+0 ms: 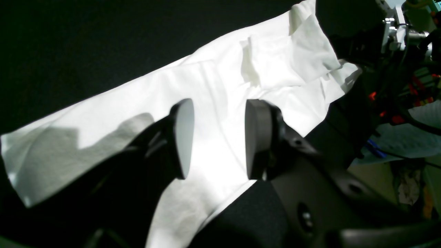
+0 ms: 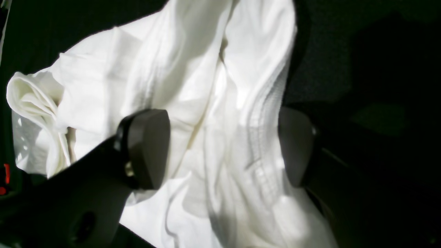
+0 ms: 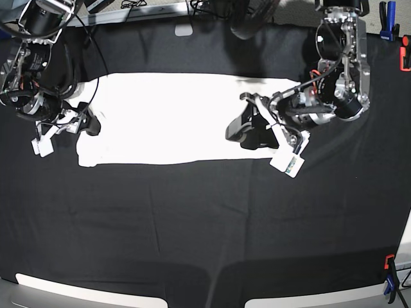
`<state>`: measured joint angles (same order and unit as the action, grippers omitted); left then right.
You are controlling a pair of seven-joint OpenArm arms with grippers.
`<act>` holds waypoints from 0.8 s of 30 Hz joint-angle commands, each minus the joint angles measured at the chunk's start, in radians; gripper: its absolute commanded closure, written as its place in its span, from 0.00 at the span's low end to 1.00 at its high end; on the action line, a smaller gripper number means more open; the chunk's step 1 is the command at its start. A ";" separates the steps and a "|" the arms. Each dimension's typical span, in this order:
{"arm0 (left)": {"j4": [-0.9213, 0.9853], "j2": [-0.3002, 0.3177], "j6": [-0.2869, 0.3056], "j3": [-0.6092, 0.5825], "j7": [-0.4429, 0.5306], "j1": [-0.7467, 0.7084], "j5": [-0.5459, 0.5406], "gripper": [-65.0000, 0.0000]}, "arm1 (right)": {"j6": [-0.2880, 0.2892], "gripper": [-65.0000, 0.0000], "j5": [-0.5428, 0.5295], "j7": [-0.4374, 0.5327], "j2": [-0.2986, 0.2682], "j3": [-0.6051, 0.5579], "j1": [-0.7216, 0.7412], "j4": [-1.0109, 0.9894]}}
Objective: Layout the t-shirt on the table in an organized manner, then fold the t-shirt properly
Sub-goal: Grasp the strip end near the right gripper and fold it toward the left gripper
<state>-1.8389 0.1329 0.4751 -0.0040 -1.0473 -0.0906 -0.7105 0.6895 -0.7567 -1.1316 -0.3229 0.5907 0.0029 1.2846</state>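
The white t-shirt (image 3: 167, 115) lies stretched out as a long band across the far half of the black table (image 3: 192, 224), plain side up. My left gripper (image 3: 239, 131) hovers over the shirt's right end. In the left wrist view its jaws (image 1: 218, 137) stand apart over flat cloth (image 1: 224, 75), with nothing between them. My right gripper (image 3: 90, 122) is at the shirt's left end. In the right wrist view it (image 2: 222, 148) stands wide open, its fingers on either side of a bunched ridge of the shirt (image 2: 206, 69) with a stitched hem.
A red clamp (image 3: 404, 58) and a blue clamp (image 3: 390, 13) sit at the far right edge. Another clamp (image 3: 389, 282) is at the near right corner. Cables and gear line the back edge. The right arm's dark body (image 1: 355, 31) shows beyond the shirt's end.
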 commanded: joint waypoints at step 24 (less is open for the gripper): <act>-0.018 0.001 0.008 0.001 0.011 0.013 -0.024 0.66 | 0.009 1.00 -0.006 0.005 -0.073 0.098 0.014 0.011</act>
<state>-1.8389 0.1329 0.4751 -0.0040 -1.0496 -0.0910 -0.7101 0.6907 -0.7406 -1.1469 -0.3752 0.6846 0.0006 1.2816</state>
